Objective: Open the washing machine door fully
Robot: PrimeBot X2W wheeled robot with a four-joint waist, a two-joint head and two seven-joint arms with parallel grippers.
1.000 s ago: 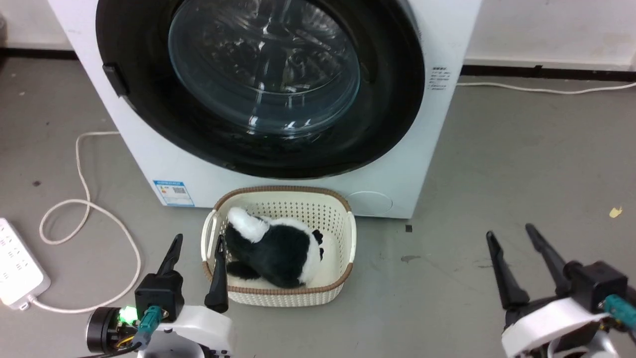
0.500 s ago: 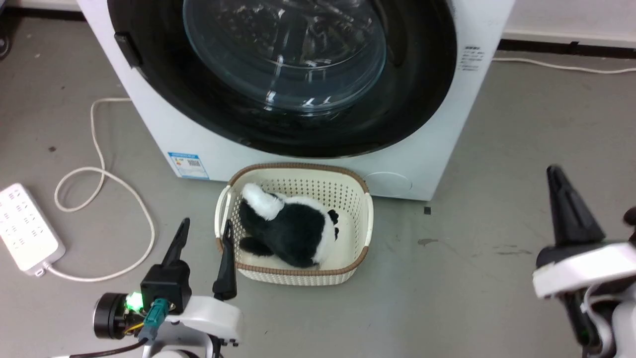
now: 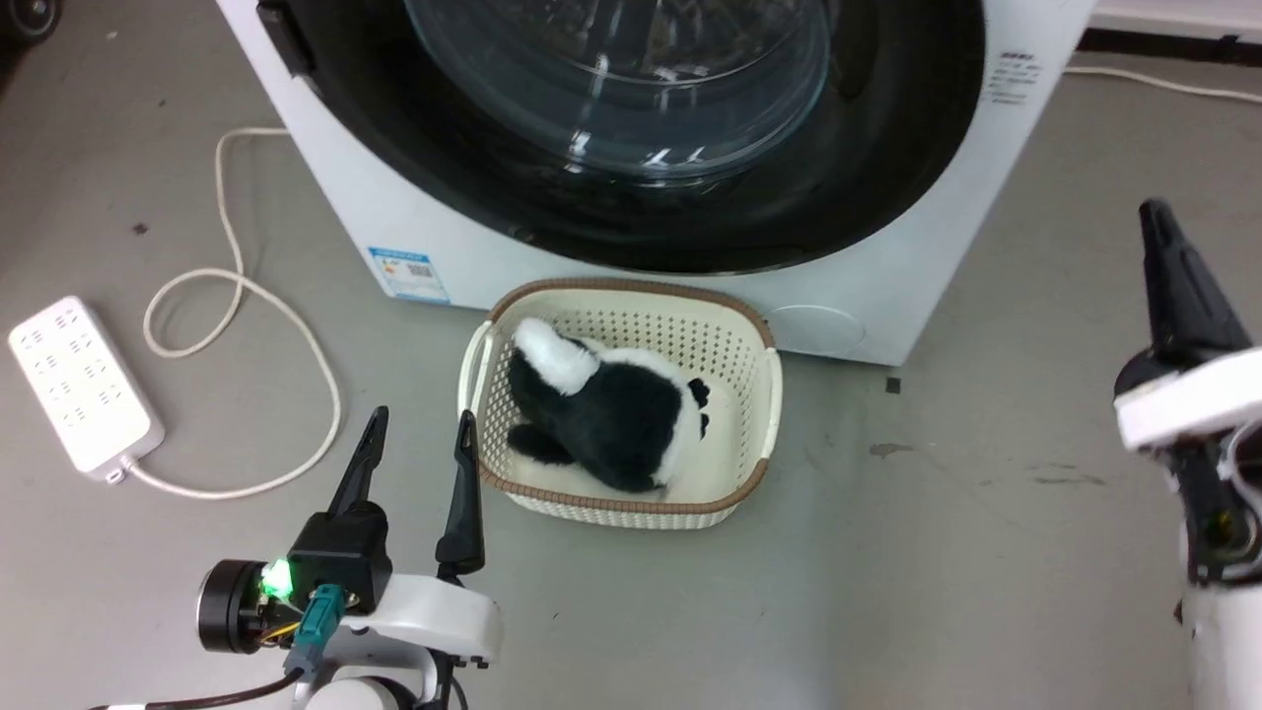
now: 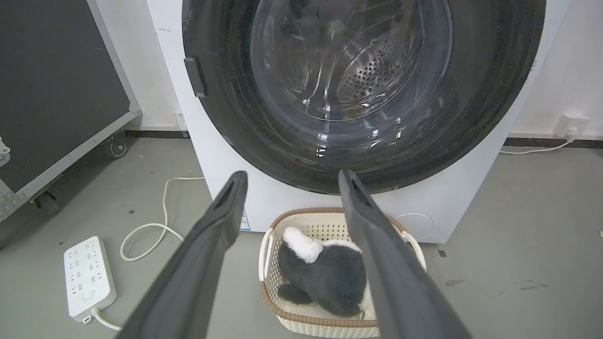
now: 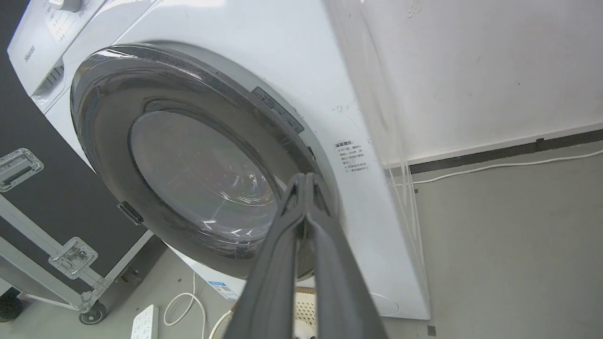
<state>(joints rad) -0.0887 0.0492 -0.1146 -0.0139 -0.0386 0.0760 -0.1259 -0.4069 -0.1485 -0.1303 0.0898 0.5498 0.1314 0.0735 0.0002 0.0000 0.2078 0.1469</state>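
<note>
Shows large round glossy black washing machine door (image 3: 631, 99) slightly ajar on big white front-loading washing machine (image 3: 444, 237), far centre. Has left gripper (image 3: 422, 419) spread, empty, near left beside cream perforated plastic basket (image 3: 631, 286). Has right gripper (image 5: 305, 179) pinched together on nothing, at right.

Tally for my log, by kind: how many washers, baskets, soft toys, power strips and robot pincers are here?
Washing machine: 1
Basket: 1
Plush toy: 1
Power strip: 1
Pincers: 2, the left pincer and the right pincer
Total: 6
</note>
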